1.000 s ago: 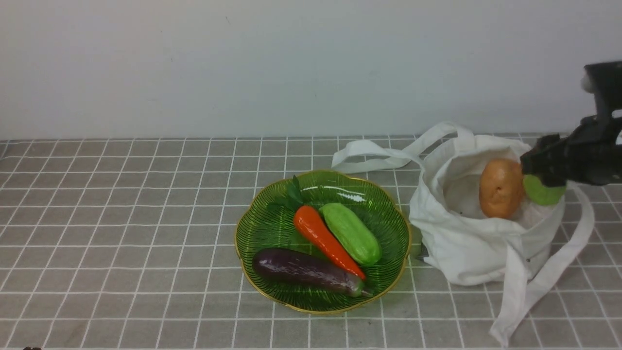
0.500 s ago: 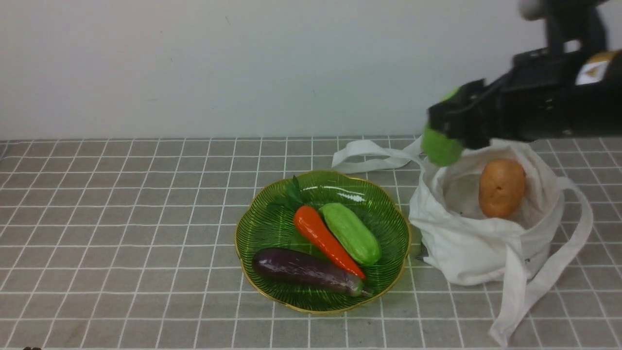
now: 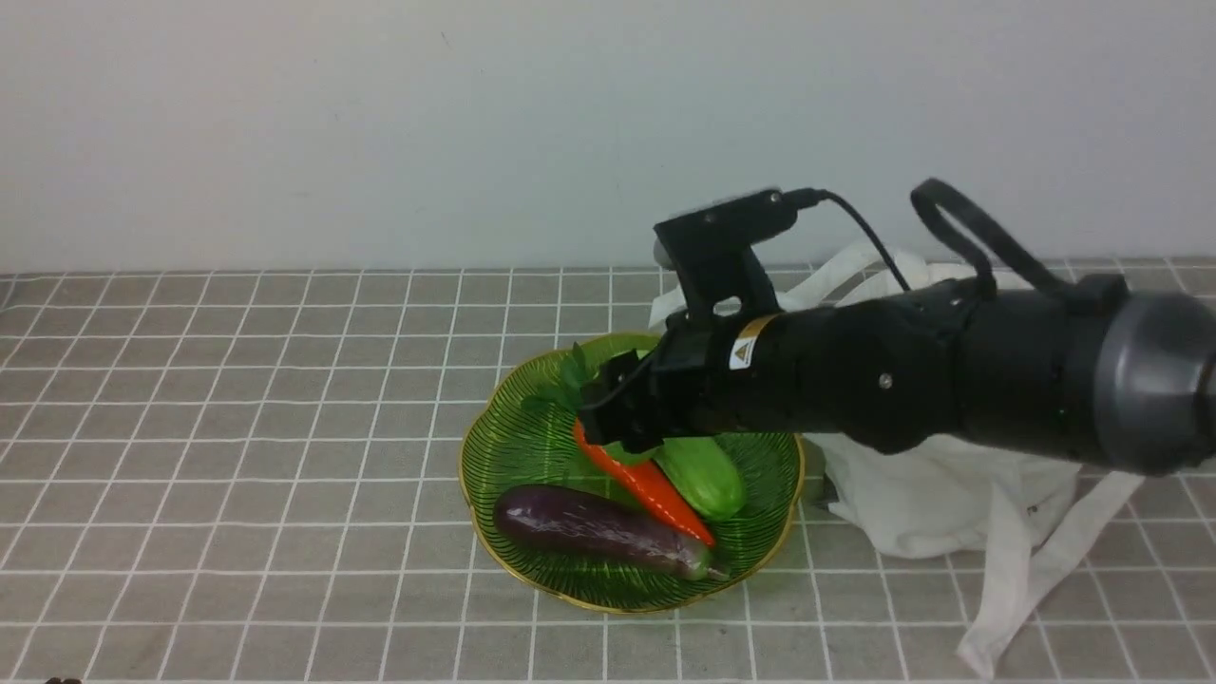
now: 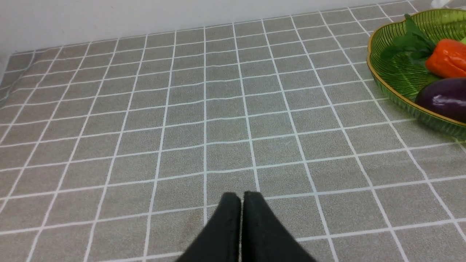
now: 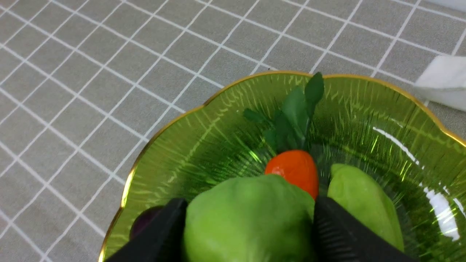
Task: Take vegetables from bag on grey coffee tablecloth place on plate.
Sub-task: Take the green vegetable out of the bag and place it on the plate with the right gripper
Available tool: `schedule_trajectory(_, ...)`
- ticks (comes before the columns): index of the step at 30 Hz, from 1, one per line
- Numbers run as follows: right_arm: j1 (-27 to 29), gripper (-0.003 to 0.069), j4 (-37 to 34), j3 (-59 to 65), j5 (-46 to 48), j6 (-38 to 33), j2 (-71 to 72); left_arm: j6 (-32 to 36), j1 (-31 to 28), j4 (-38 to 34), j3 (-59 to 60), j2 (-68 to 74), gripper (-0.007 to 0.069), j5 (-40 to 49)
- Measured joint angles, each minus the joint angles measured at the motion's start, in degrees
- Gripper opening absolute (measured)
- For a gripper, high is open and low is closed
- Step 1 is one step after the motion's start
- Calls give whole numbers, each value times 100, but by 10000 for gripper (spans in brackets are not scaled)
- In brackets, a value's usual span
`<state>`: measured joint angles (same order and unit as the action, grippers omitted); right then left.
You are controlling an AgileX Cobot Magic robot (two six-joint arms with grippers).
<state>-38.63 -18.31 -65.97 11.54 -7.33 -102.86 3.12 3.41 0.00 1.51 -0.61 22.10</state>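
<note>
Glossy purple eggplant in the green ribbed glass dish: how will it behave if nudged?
The glossy purple eggplant probably rolls sideways, given its rounded, elongated body. Its shine suggests slick fingertip contact. The green ribbed glass dish has a raised rim that would likely keep it in.

The right gripper (image 3: pixel 617 418) is now holding the gourd (image 5: pixel 247 222) over the plate (image 3: pixel 541 456) mid-frame, leaving the bag (image 3: pixel 940 503) at right.
</note>
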Motion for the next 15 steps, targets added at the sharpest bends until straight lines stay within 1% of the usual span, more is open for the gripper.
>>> schedule_trajectory(2,0,465,-49,0,-104,0,-99,0,0,0,0,0,-8,0)
schedule_trajectory(5,0,593,-92,0,-176,0,-151,0,0,0,0,0,-8,0)
schedule_trajectory(6,0,601,-98,0,-190,0,-151,0,0,0,0,0,-8,0)
schedule_trajectory(7,0,651,-102,-34,-211,0,-151,0,0,0,0,0,-8,0)
schedule_trajectory(10,25,685,-102,-375,-23,0,-134,0,0,0,0,0,-8,0)
schedule_trajectory(12,43,688,-102,-500,102,0,-122,0,0,0,0,0,-8,0)
schedule_trajectory(15,125,689,169,-1185,923,0,-13,0,-5,0,0,0,-8,0)
